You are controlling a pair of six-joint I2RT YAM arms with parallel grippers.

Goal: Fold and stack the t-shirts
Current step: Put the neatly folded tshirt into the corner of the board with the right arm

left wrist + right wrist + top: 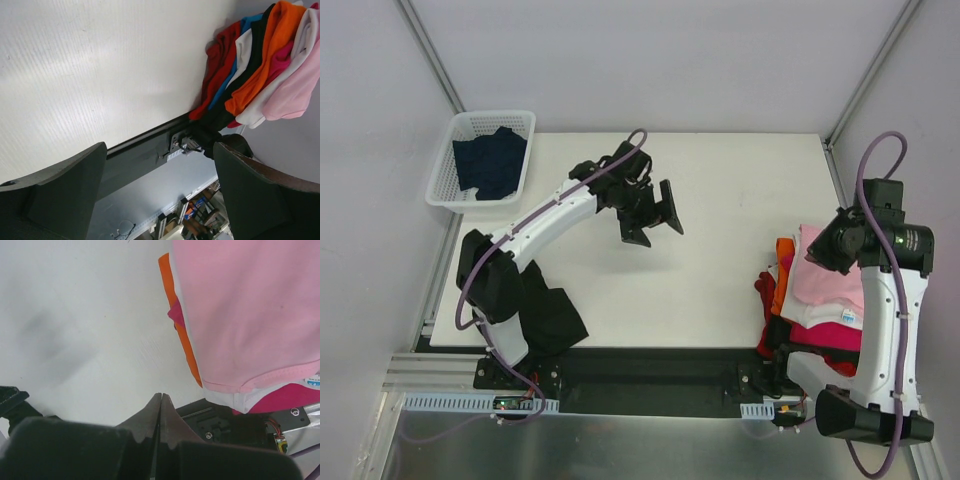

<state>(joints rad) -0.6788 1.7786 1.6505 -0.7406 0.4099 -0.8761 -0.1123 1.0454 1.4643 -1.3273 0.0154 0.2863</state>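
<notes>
A black cloth tee (pixel 552 315) drapes over the near left corner of the white table (pixel 720 200), while a heap of soft t-shirts (pixel 800 330), pale pink on top, crowds the near right edge. The right gripper (pixel 161 405) hovers shut and empty beside the heap; the left gripper (pixel 655 215) hangs wide open over mid-table. With dark navy cloth (pixel 490 160) in the white mesh basket (pixel 460 125) at the far left corner, the work seems between shirts: next, the arms must take a shirt still to be folded, such as the black tee.

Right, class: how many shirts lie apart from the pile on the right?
2: a navy one in the basket far left, a black one at the near edge by the left arm. The basket may hide more.
</notes>
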